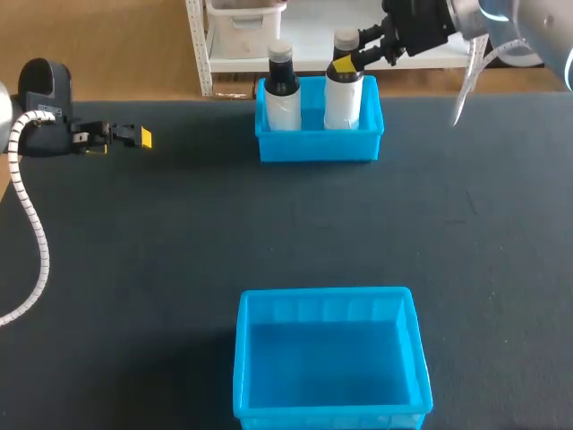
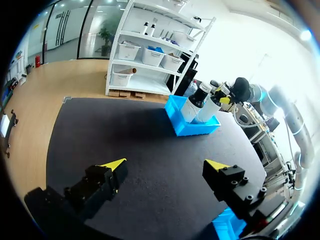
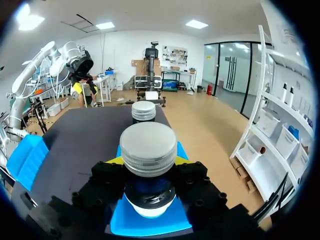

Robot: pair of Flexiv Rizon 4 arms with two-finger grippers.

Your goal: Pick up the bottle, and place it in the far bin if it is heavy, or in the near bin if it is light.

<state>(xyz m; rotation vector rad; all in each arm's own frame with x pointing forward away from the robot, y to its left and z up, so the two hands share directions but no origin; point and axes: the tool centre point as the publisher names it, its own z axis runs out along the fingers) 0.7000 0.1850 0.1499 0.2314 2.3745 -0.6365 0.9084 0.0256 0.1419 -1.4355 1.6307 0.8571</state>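
Two white bottles with dark necks stand upright in the far bin (image 1: 318,148). My right gripper (image 1: 345,61) is shut on the neck of the right bottle (image 1: 343,94), which rests inside the bin. In the right wrist view its grey cap (image 3: 148,147) sits between the fingers (image 3: 112,172), with the other bottle (image 3: 143,111) just beyond. The left bottle (image 1: 283,90) stands free beside it. My left gripper (image 1: 134,136) hovers open over the table's far left, holding nothing, well away from both bins. The left wrist view shows its gripper (image 2: 165,165) open, with the far bin (image 2: 192,129) ahead.
The near bin (image 1: 331,408), blue and with nothing in it, stands at the table's front middle. Dark table surface (image 1: 179,233) lies between the two bins and on both sides of them.
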